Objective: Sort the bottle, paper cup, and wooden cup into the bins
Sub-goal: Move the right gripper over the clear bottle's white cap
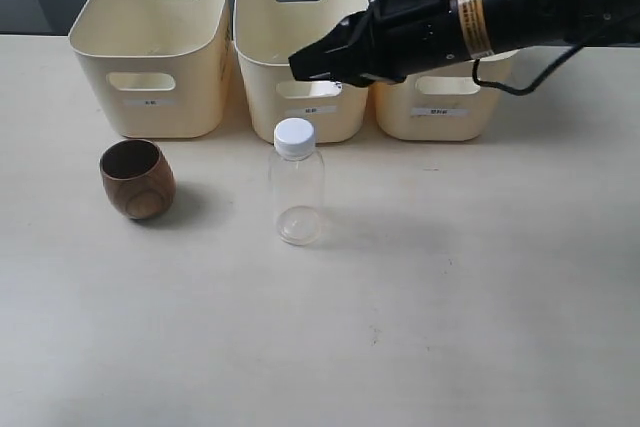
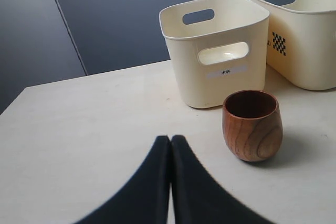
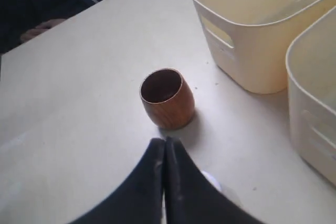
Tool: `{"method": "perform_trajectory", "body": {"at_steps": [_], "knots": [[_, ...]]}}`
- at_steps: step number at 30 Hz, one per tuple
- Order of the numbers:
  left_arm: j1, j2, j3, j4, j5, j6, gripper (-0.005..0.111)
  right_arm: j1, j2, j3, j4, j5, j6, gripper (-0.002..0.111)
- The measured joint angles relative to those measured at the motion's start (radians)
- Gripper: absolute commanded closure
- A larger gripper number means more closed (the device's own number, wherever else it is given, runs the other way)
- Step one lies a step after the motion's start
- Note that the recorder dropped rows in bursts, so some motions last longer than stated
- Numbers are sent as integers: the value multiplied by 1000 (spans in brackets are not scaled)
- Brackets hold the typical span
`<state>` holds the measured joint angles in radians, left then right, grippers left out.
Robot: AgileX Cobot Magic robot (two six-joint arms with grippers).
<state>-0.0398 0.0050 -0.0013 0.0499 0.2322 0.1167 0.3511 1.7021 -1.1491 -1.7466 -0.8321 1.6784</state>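
Note:
The clear bottle (image 1: 297, 195) with its white cap stands upright mid-table, in front of the middle bin (image 1: 300, 52). Left of it sits the dark wooden cup (image 1: 137, 179), upright and empty, also in the left wrist view (image 2: 252, 125) and the right wrist view (image 3: 167, 98). My right gripper (image 1: 298, 62) reaches in from the right and hangs shut and empty above the bottle; its tips (image 3: 164, 141) point toward the wooden cup, and a sliver of the bottle's cap (image 3: 212, 180) shows beside them. My left gripper (image 2: 170, 139) is shut and empty, low over the table, short of the wooden cup. The paper cup is out of view.
Three cream bins stand in a row at the back: the left bin (image 1: 150, 47), the middle one, and the right bin (image 1: 440, 107), half hidden by my right arm (image 1: 500, 7). The left wrist view shows the left bin (image 2: 215, 48) just behind the wooden cup.

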Motion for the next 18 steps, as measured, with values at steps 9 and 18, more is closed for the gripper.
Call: {"method": "perform_trajectory", "body": {"at_steps": [9, 18], "knots": [[0, 0, 0, 0, 0, 0, 107, 0, -150, 272, 30, 245, -256, 109], [0, 0, 0, 0, 0, 0, 107, 0, -140, 272, 56, 147, -258, 109]]}}
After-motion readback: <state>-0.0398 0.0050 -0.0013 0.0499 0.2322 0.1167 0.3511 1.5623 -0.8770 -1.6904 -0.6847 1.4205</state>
